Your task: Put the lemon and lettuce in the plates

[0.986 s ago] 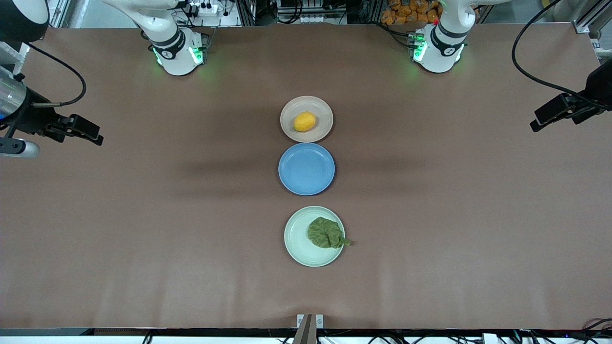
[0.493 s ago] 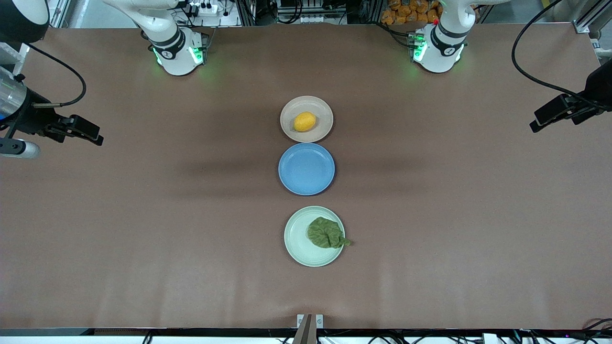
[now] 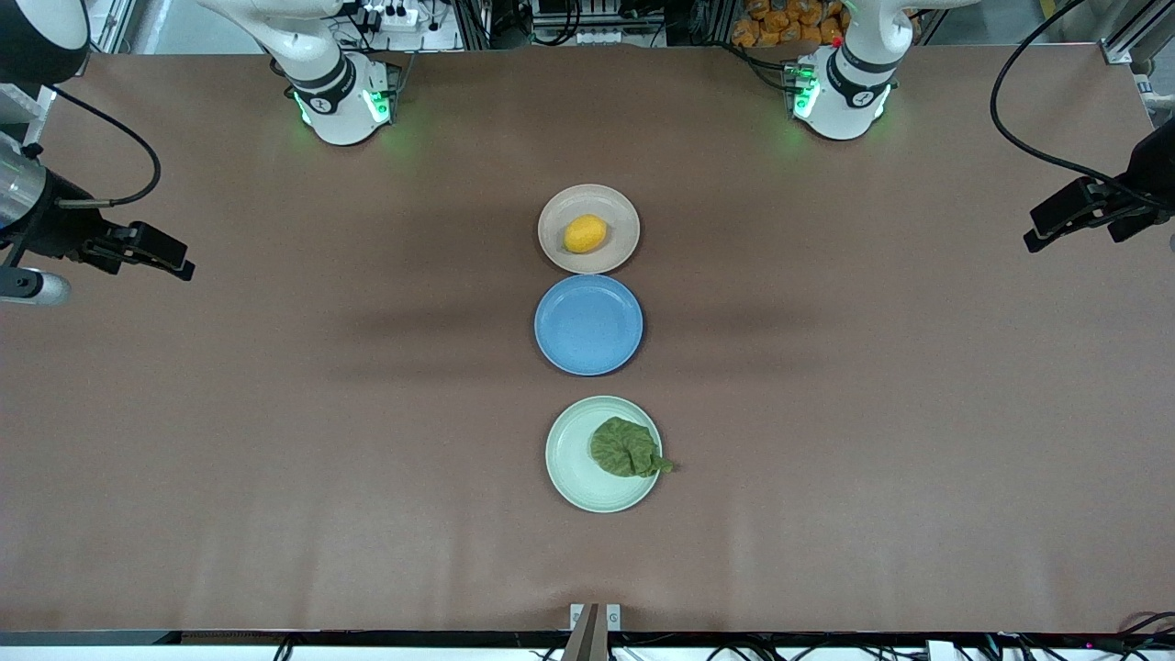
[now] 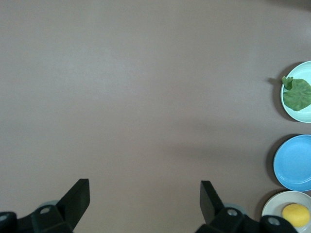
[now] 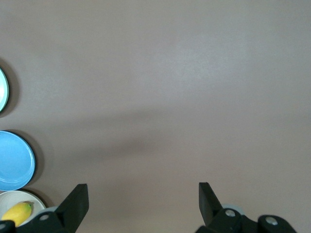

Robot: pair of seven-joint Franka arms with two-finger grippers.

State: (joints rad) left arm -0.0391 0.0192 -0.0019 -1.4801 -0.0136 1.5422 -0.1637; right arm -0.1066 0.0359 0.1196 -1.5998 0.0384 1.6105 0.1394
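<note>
The yellow-orange lemon [image 3: 585, 233] lies in the beige-pink plate [image 3: 558, 213], the plate farthest from the front camera. The dark green lettuce [image 3: 626, 447] rests in the pale mint plate [image 3: 569, 459], the nearest one, with its stem tip over the rim. My left gripper [image 3: 1033, 234] hangs open over bare table at the left arm's end, holding nothing. My right gripper [image 3: 182, 261] hangs open over the right arm's end, also with nothing in it. The left wrist view shows the lettuce [image 4: 297, 93] and the lemon [image 4: 295, 214] far off. The right wrist view shows the lemon [image 5: 17, 212].
A blue plate [image 3: 588, 324] with nothing in it lies between the two other plates, all in one row at mid-table. Brown table surface [image 3: 872, 413] spreads wide on both sides. The arm bases [image 3: 341, 101] stand along the table's back edge.
Both grippers have drifted slightly outward toward their own ends of the table. The lemon, the lettuce and the plates have not moved.
</note>
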